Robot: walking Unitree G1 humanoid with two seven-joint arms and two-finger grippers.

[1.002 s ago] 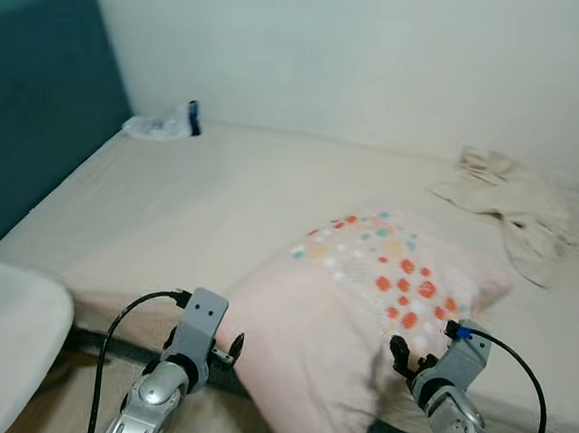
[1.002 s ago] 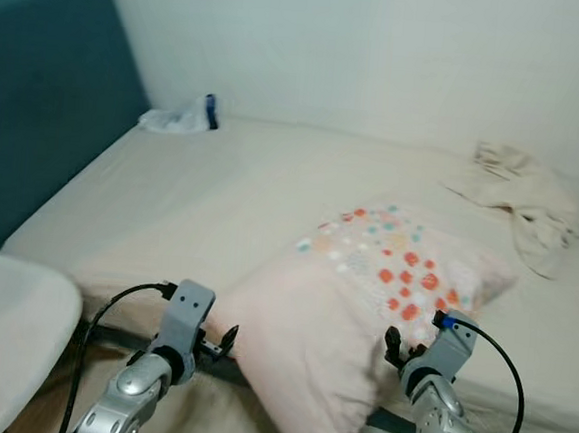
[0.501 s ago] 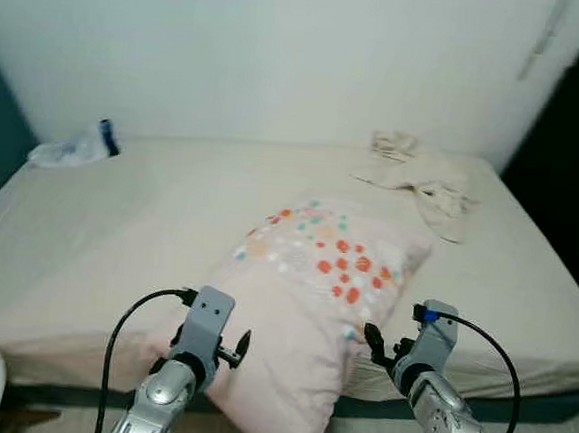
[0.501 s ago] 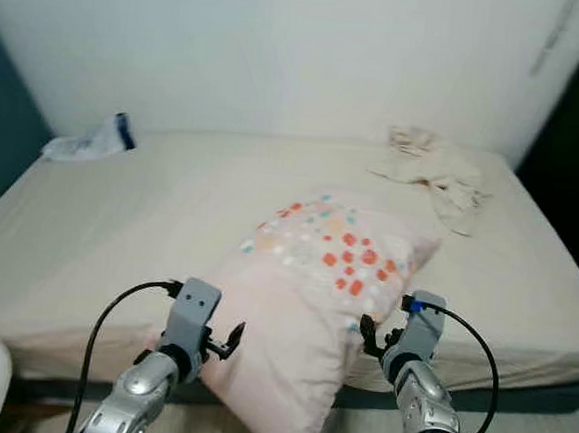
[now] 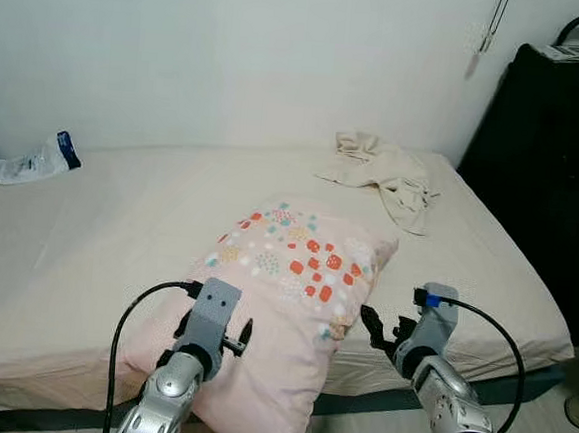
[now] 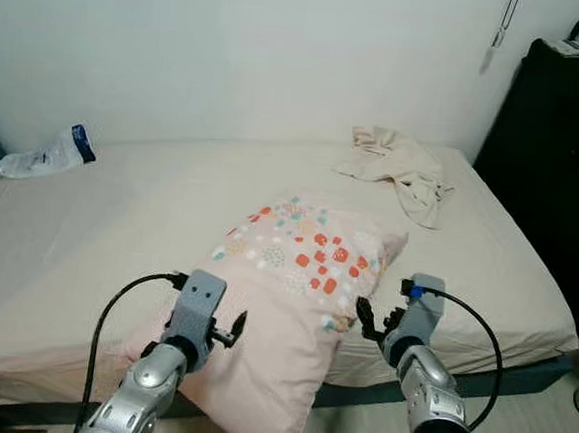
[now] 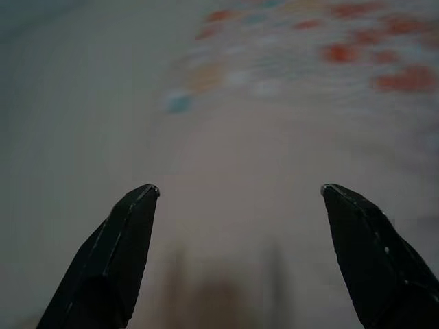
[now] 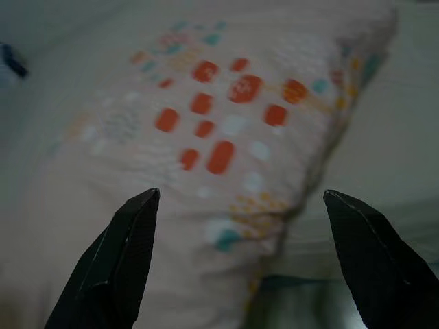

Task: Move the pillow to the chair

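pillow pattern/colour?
Pale pink pillow with a patch of red, orange, teal and white spots; clearest in the right wrist view.

A pale pink pillow (image 5: 282,316) with a patch of red, orange and teal spots on its upper face lies slantwise at the near edge of the bed (image 5: 98,232), its lower corner hanging over that edge toward the floor.
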